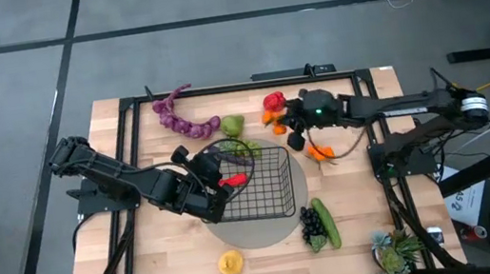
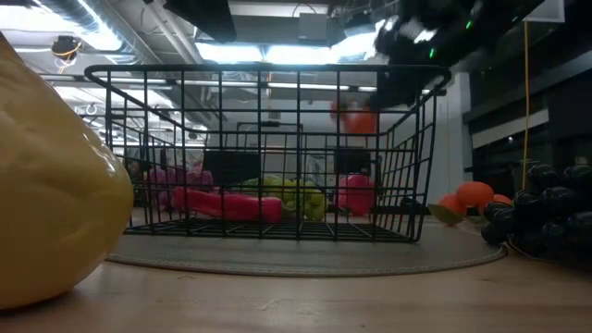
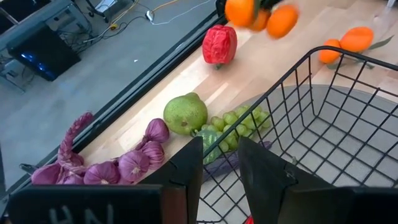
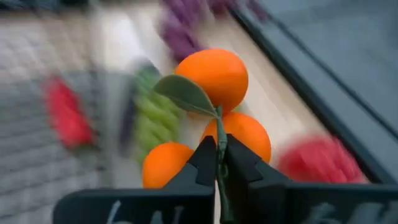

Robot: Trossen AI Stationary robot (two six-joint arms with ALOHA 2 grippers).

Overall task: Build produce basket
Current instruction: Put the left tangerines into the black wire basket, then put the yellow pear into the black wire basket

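The black wire basket (image 1: pixel 258 184) sits on a round grey mat (image 1: pixel 277 230) in the middle of the wooden desk (image 1: pixel 162 264), open side up. A red chili (image 1: pixel 232 180) lies inside it near the wall closest to the left arm, and the low view shows it flat on the basket floor (image 2: pixel 227 203).

The left pincer (image 1: pixel 213 174) is at the basket's edge; in its wrist view the two dark fingers (image 3: pixel 186 171) stand apart with the top wire of the basket wall between them, so it is released and grasping nothing.

The right pincer (image 1: pixel 295 136) hangs above the desk just beyond the basket's far corner, clenched on the green stem of a cluster of three oranges (image 4: pixel 214 78) with a leaf (the fingers pinch the stem itself, not the fruit). The cluster is lifted clear of the desk, showing through the basket wires in the low view (image 2: pixel 356 118).

Outside the basket, along the far side of the desk, lie the purple string (image 1: pixel 173 116), the green pear (image 1: pixel 233 125), a bunch of green grapes (image 3: pixel 239 118) right against the basket wall, and the red pepper (image 1: pixel 273 102). Another orange cluster (image 1: pixel 320 152) rests by the basket's right side. Dark grapes (image 1: pixel 312 225) and a cucumber (image 1: pixel 325 223) lie touching each other at the mat's near edge, the lemon (image 1: pixel 230 263) sits near the front, and a spiky potted plant (image 1: pixel 396 250) stands at the front right corner.
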